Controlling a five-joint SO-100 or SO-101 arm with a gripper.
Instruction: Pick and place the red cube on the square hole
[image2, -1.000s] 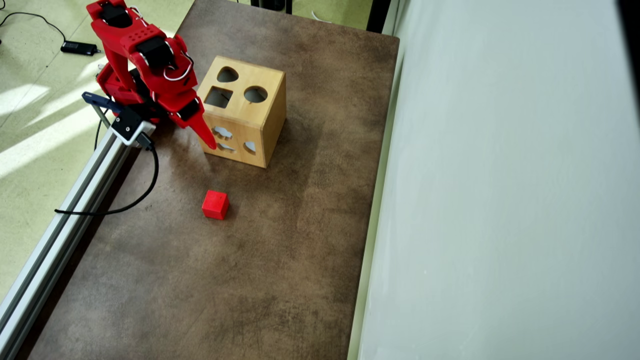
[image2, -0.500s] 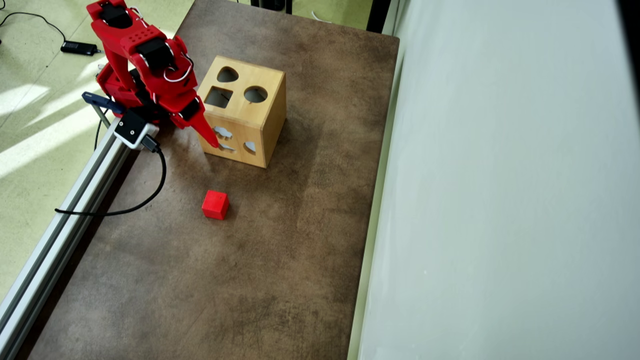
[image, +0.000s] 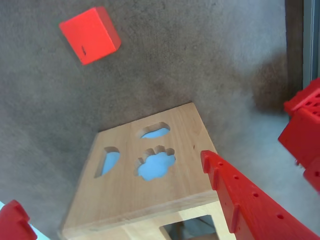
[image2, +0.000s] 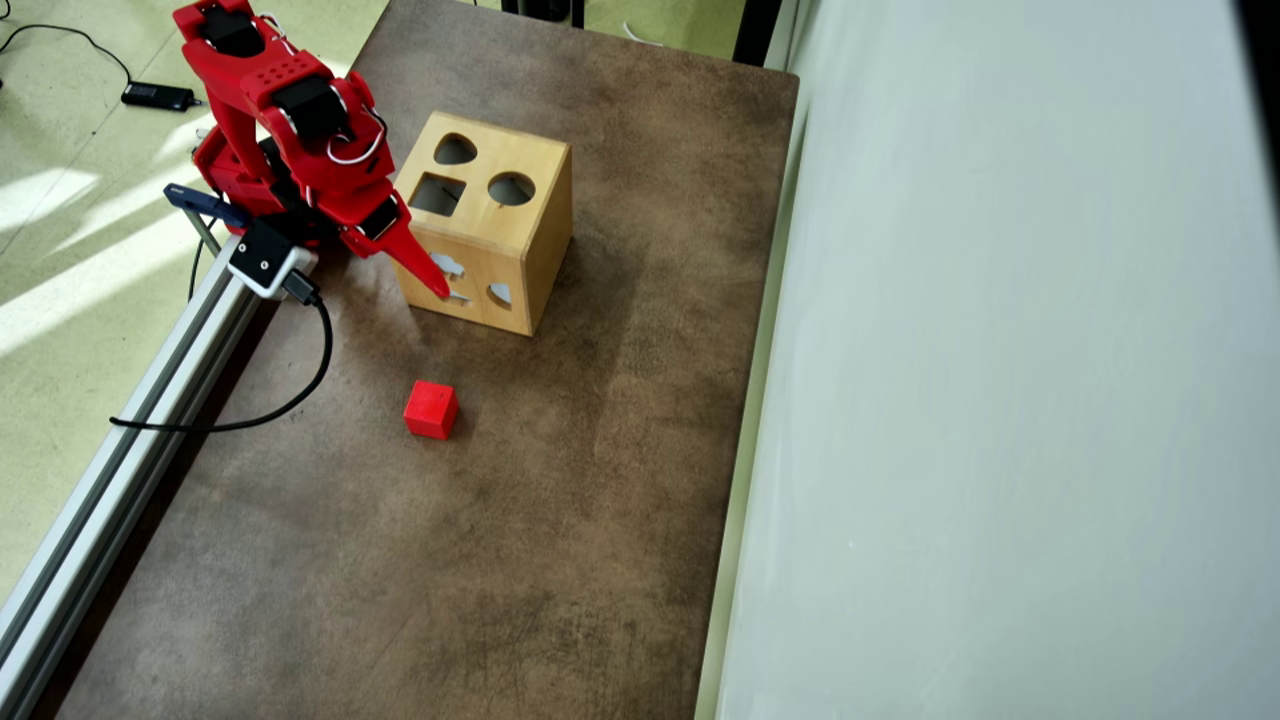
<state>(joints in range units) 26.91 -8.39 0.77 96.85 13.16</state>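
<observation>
The red cube (image2: 431, 410) lies on the brown mat, apart from the arm; in the wrist view it (image: 90, 35) is at the top left. The wooden shape-sorter box (image2: 540, 245) stands behind it, with the square hole (image2: 437, 194) in its top face beside a round and a drop-shaped hole. My red gripper (image2: 425, 275) hovers at the box's near left corner, open and empty. In the wrist view my gripper (image: 109, 179) straddles the box's side face (image: 125, 195), one finger (image: 240, 200) at the right and the other at the bottom left corner.
A black cable (image2: 300, 385) curves over the mat's left side beside the aluminium rail (image2: 120, 450). A grey wall (image2: 1000, 400) runs along the mat's right edge. The side face of the box has shaped cut-outs showing blue (image: 156, 166).
</observation>
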